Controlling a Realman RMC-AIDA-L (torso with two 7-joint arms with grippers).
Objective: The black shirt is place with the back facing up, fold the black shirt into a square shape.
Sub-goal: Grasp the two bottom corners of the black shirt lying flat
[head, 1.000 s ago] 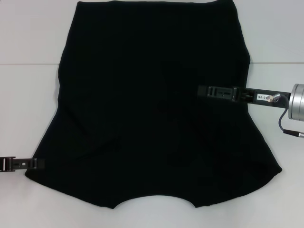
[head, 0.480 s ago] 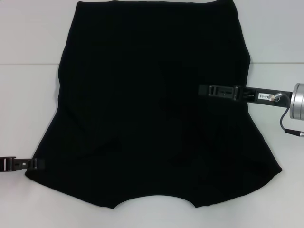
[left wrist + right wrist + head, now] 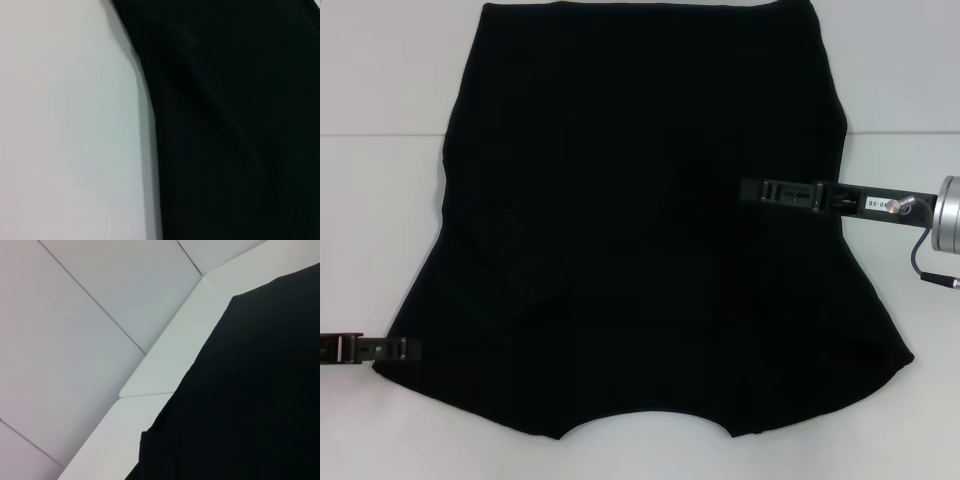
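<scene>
So the black shirt (image 3: 640, 220) is spread out flat on the white table (image 3: 380, 200), taking up most of the middle of the head view. It's a soft, matte fabric, really dark, with only a few shallow wrinkles showing near the lower left. The straight hem runs along the far edge, the sides flare outward toward the near side where the short sleeves fan out into blunt corners, and the curved neckline is a smooth scooped notch at the near edge, closest to the robot. No lettering shows on the side that's up, just plain black. The left gripper (image 3: 408, 348) comes in low from the left, a thin, flat, black slotted bar with its tip right at the edge of the left sleeve corner; can't tell whether it's spread or pinched since it blends into the cloth there. The right gripper (image 3: 752, 189) reaches in from the right, same slim black bar shape behind a shiny silver cylindrical wrist with a thin cable, and its tip sits over the shirt's right half, inside the side edge; honestly can't tell its state either. The left wrist view shows just a gently curved shirt edge against the smooth pale tabletop. The right wrist view shows a straight fabric edge and the table's corner.
</scene>
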